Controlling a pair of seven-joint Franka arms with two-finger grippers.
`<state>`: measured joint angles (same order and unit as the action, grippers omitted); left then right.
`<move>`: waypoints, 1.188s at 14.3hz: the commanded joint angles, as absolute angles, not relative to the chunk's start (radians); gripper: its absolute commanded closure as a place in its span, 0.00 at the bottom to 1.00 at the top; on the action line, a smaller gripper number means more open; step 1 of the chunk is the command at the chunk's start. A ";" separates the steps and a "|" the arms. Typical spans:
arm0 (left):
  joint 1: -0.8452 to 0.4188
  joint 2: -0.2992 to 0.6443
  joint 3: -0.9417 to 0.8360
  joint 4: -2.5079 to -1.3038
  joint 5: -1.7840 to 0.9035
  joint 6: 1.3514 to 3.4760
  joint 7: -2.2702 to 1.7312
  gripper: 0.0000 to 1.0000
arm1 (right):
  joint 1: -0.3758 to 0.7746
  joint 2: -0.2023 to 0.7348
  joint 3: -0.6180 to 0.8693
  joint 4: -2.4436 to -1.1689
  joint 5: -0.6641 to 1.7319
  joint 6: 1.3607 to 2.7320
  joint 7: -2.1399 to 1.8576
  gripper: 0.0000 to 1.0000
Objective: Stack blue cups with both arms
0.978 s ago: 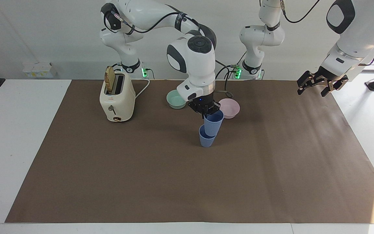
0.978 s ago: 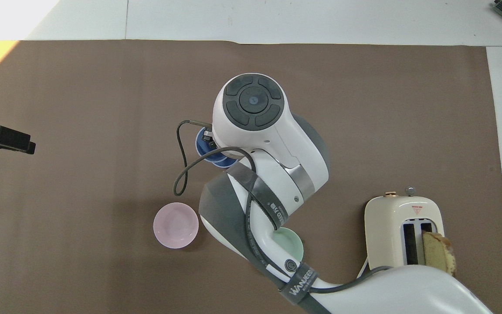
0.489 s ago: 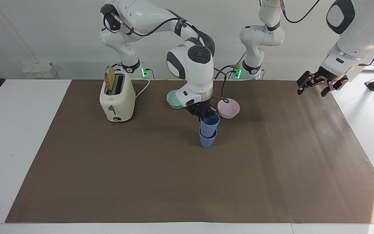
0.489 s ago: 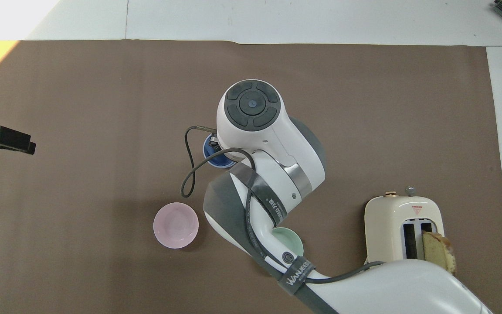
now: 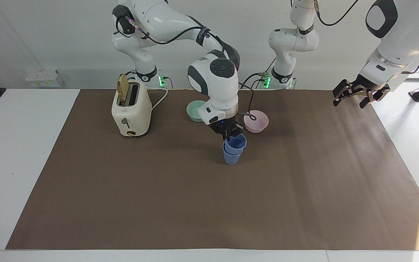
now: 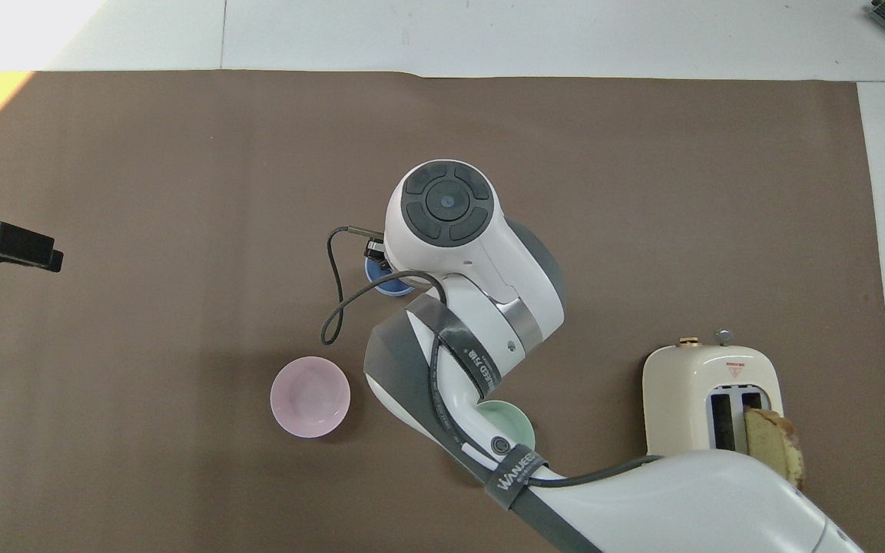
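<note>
Blue cups (image 5: pixel 233 150) are basically nested now, the upper one sunk into the lower one standing on the table (image 5: pixel 158 203) directly under the right gripper (image 5: pixel 231 135), whose jaws are opening to let go of the upper cup's rim. Left gripper (image 5: pixel 355 96) waits over the table's edge, jaws spread, well apart from the cups.

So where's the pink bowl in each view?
Facing view: the pink bowl sits upper middle, beside the right gripper and nearer the robots than the blue cups.
Overhead view: the pink bowl is lower middle, toward the left arm's end.
Shared landmark: the toaster.
</note>
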<state>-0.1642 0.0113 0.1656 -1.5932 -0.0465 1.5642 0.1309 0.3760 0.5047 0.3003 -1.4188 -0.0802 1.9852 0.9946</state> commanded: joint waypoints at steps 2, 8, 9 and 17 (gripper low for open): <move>-0.150 -0.005 0.153 -1.608 -0.034 1.562 0.135 0.00 | 0.368 0.488 0.305 -1.431 -0.106 1.976 1.017 0.00; -0.150 -0.005 0.153 -1.608 -0.034 1.562 0.137 0.00 | 0.266 0.378 0.307 -1.329 -0.186 1.719 0.863 0.00; -0.150 -0.005 0.153 -1.608 -0.034 1.562 0.137 0.00 | 0.250 0.374 0.302 -1.290 -0.186 1.674 0.810 0.00; -0.150 -0.005 0.153 -1.606 -0.032 1.562 0.138 0.00 | 0.108 0.196 0.302 -1.247 -0.169 1.461 0.585 0.00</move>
<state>-0.1642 0.0113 0.1656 -1.5932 -0.0465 1.5642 0.1309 0.1300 0.2338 0.2940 -1.2315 -0.1649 1.4947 0.6335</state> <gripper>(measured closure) 0.000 0.000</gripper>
